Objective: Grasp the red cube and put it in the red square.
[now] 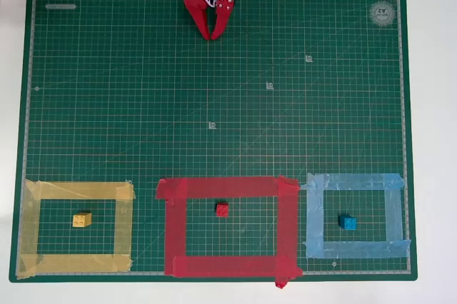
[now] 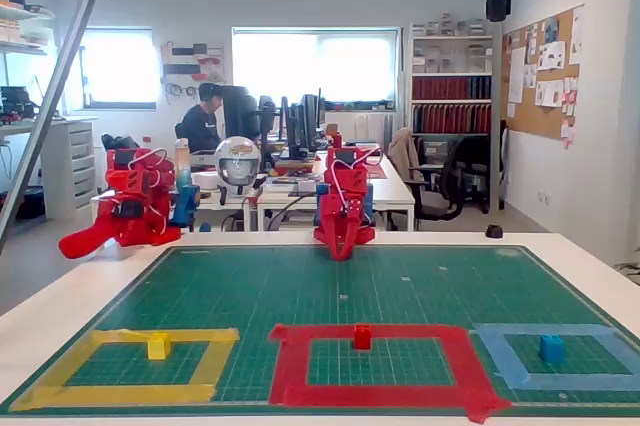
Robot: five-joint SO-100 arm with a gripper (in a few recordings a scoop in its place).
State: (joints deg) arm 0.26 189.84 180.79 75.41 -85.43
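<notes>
**Overhead view: red block inside red frame, claw clenched at far edge**

Overhead view alone shows the green cutting mat's (image 1: 214,104) full grid; fixed view adds office desks behind.

- Small red studded cube (image 1: 223,209): within red tape square (image 1: 228,187), near edge.
- Yellow block (image 1: 82,220), blue block (image 1: 348,222): flanking frames.
- Red gripper (image 1: 213,35): empty, fingertips together, well apart, path unobstructed.

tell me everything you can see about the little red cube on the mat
The red cube is a tiny bright red block, seemingly plastic, with a studded top, matching the yellow and blue blocks in size. It sits upright and flat on the green mat inside the red square, slightly above centre in the overhead view and nearer the frame's far edge in the fixed view. It appears clear of the tape. The gripper hangs far away at the mat's opposite edge.
</notes>
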